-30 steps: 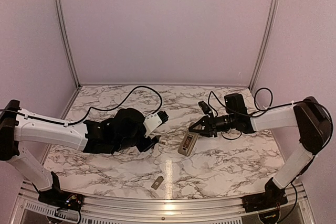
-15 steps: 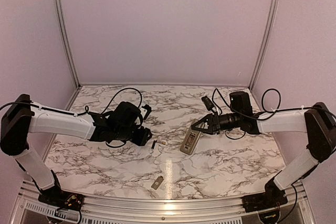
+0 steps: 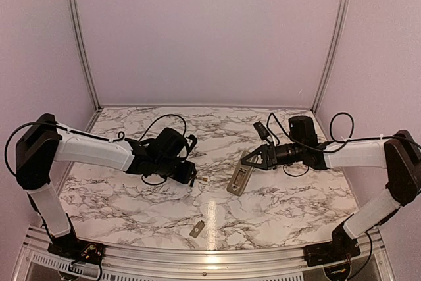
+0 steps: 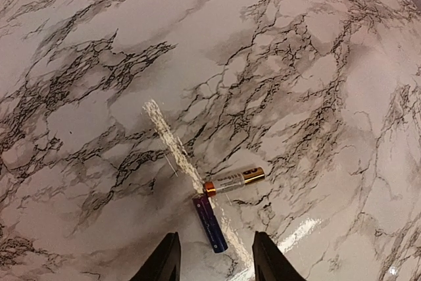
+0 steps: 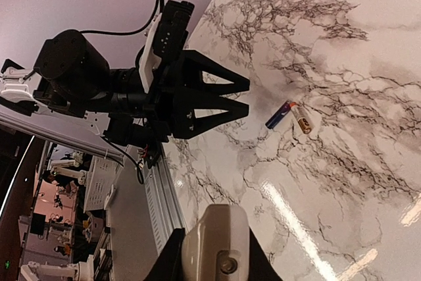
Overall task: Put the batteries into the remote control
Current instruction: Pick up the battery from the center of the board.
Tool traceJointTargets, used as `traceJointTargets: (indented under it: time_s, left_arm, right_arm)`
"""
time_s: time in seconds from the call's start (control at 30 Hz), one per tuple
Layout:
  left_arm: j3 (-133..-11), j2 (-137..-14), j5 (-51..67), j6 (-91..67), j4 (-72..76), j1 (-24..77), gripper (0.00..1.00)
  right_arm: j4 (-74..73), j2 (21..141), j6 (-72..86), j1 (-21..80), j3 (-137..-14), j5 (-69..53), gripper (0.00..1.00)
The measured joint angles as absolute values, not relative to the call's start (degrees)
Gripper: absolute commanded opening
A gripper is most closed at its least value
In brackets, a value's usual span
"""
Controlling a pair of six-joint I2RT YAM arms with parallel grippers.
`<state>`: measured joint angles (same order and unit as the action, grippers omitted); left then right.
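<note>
Two batteries lie touching on the marble table: a blue one [image 4: 210,223] and a silver-gold one [image 4: 234,180]. From above they show as tiny specks [image 3: 201,179]. My left gripper [image 4: 216,264] is open just above the table, with the blue battery's near end just beyond and below its fingertips. My right gripper [image 3: 246,162] is shut on one end of the remote control [image 3: 237,180], grey-tan back up, which slants down toward the table. In the right wrist view the remote's end [image 5: 214,238] sits between my fingers, with the batteries [image 5: 289,116] and the left gripper [image 5: 227,100] beyond.
A small flat grey cover plate [image 3: 197,229] lies near the front edge of the table. The left arm's black cable [image 3: 158,123] loops over the table behind it. An aluminium rail [image 3: 197,258] runs along the front edge.
My left arm has swung its gripper round and lowered it to the batteries, fingers open. My right gripper and the remote have shifted slightly to the right.
</note>
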<state>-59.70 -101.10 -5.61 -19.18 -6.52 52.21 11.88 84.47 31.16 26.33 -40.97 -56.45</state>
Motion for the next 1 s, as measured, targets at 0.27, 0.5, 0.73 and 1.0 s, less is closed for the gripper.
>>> traceJointTargets:
  time_s: [0.27, 0.5, 0.73, 1.0]
  left_arm:
    - [-62.89, -105.82, -6.07, -19.09, -9.91, 52.21, 0.36]
    - [-65.45, -109.45, -6.09, -18.92, -11.94, 52.21, 0.31]
    - [-67.81, -112.25, -7.57, -18.85, -14.83, 52.21, 0.24]
    - [-69.82, -113.32, -9.58, -19.11, -17.63, 52.16, 0.07]
  right_arm:
    - [11.35, 84.49, 31.03, 26.33, -40.97, -56.29, 0.0]
    - [10.5, 84.77, 30.98, 26.33, -40.97, -56.23, 0.0]
    - [9.76, 85.62, 30.98, 26.33, -40.99, -56.23, 0.0]
    - [9.32, 85.93, 30.96, 26.33, -40.99, -56.23, 0.0]
